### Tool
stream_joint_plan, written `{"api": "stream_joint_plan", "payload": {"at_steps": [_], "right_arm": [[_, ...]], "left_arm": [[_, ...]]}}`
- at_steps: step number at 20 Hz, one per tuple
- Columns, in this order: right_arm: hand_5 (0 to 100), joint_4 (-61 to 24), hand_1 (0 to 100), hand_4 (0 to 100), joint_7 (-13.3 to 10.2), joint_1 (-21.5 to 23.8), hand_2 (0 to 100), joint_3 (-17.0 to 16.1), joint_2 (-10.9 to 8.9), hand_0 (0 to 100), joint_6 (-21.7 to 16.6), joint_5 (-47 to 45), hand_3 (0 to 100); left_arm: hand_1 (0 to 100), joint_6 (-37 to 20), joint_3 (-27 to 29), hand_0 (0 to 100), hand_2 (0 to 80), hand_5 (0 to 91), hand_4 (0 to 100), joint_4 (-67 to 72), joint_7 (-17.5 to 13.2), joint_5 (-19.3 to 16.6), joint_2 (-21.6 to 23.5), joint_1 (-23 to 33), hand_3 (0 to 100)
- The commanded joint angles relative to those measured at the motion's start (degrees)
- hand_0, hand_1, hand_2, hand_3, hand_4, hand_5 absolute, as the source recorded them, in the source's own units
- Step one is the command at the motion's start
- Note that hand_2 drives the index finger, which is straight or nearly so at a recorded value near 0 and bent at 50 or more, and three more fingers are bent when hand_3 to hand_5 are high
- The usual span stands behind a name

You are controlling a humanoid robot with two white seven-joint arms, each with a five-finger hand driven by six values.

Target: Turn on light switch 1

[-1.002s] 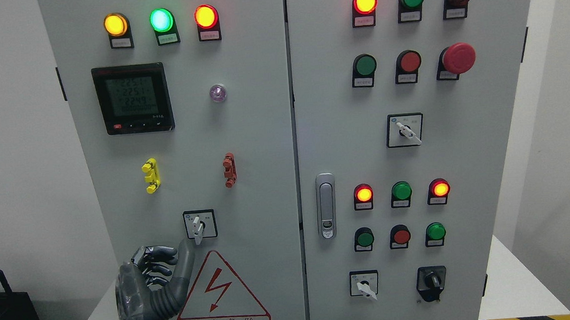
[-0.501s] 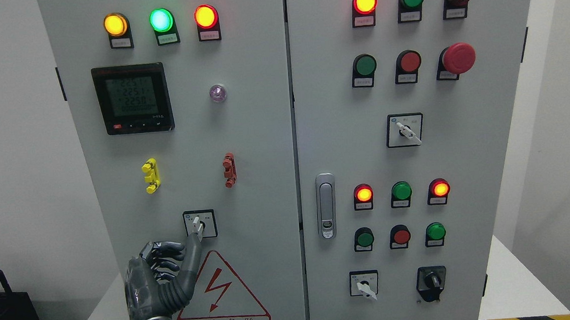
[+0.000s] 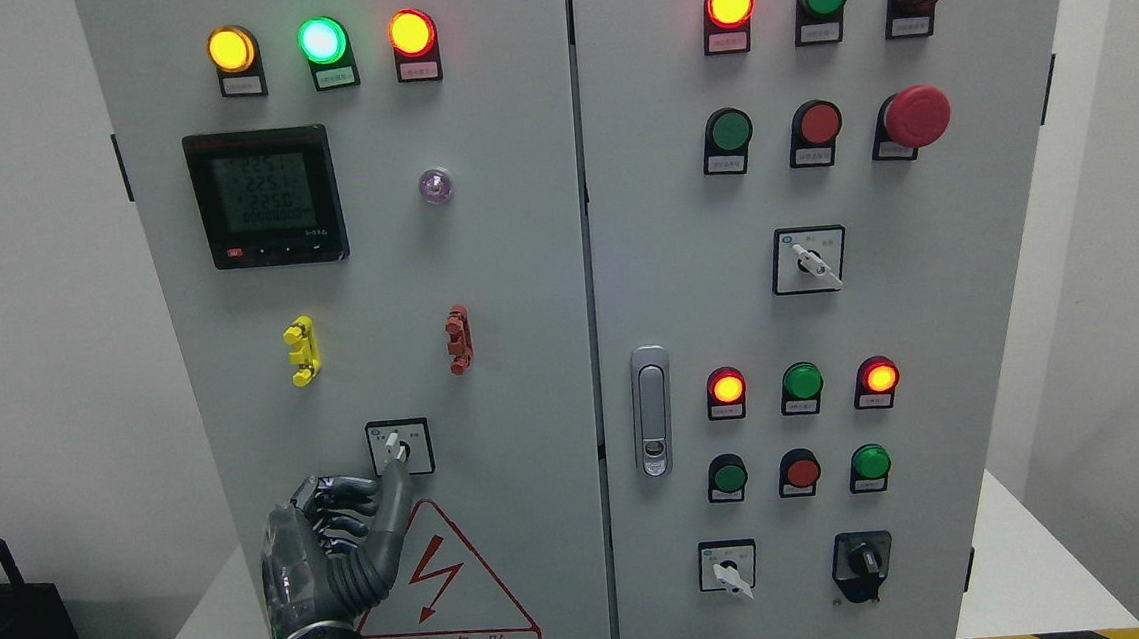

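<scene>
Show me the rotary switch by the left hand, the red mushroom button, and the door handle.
rotary switch (image 3: 398, 446), head view, its white knob
red mushroom button (image 3: 918, 116), head view, its cap
door handle (image 3: 651, 411), head view, its lever

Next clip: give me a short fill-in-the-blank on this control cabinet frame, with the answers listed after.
1. The left hand reaches up to the rotary switch on the ____ cabinet door.
2. Directly below that switch is a red-edged ____ warning sign.
3. The top row of three lamps on the left door has the ____ lamp in the middle.

Answers: left; triangular; green
</scene>
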Motion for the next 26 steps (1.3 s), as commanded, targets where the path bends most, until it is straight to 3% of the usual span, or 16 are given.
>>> {"api": "stream_joint_plan", "payload": {"at_steps": [1,26], "right_arm": [[0,0.00,39,0,0.04,0.00,0,0.97,0.06,12,0.01,-1.41,0],[0,0.00,39,0,0.04,0.00,0,0.97,-0.03,12,0.01,-1.41,0]], "left_arm": [[54,0.32,-0.41,19,55.8,69.6,77,0.80,0.50,1.26,-0.10,-0.84,73],[53,2.25,-1.55,19,56.3,69.5,77,0.80,1.56,1.35,-0.19,-2.07,73]]}}
